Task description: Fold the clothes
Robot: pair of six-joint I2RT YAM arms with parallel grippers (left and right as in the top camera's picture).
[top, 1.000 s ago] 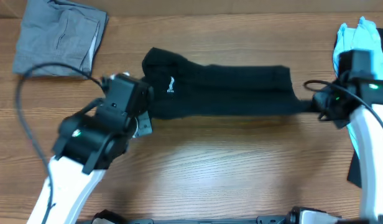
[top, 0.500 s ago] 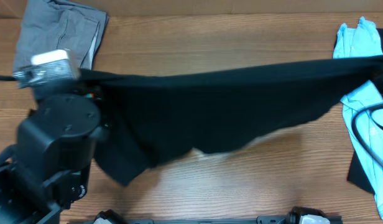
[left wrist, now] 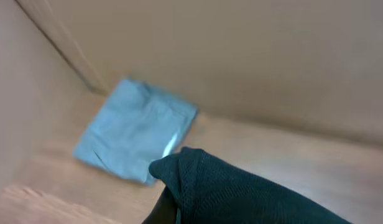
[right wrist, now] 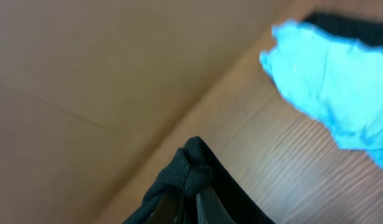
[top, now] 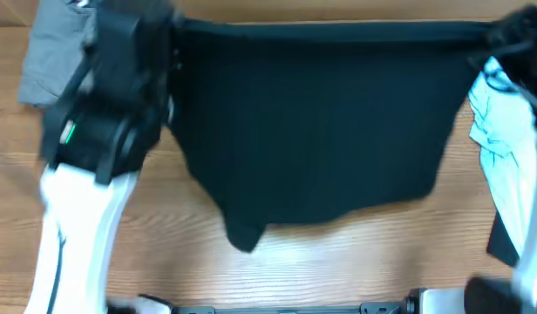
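Observation:
The black shirt (top: 312, 122) hangs spread in the air, stretched wide between my two grippers, its lower edge drooping toward the table. My left gripper (top: 168, 30) is shut on its left top corner; the left wrist view shows the bunched black fabric (left wrist: 204, 186) pinched there. My right gripper (top: 504, 35) is shut on the right top corner; the right wrist view shows a knot of black fabric (right wrist: 188, 171) between the fingers. The logo and label are hidden.
A grey folded garment (top: 46, 61) lies at the back left, also in the left wrist view (left wrist: 132, 130). A light blue shirt (top: 495, 131) lies at the right, also in the right wrist view (right wrist: 331, 74). The wooden table (top: 338, 262) runs below.
Both grippers rose and moved toward the table's back, lifting the black shirt off the table and stretching it wide; it now hangs as a broad sheet.

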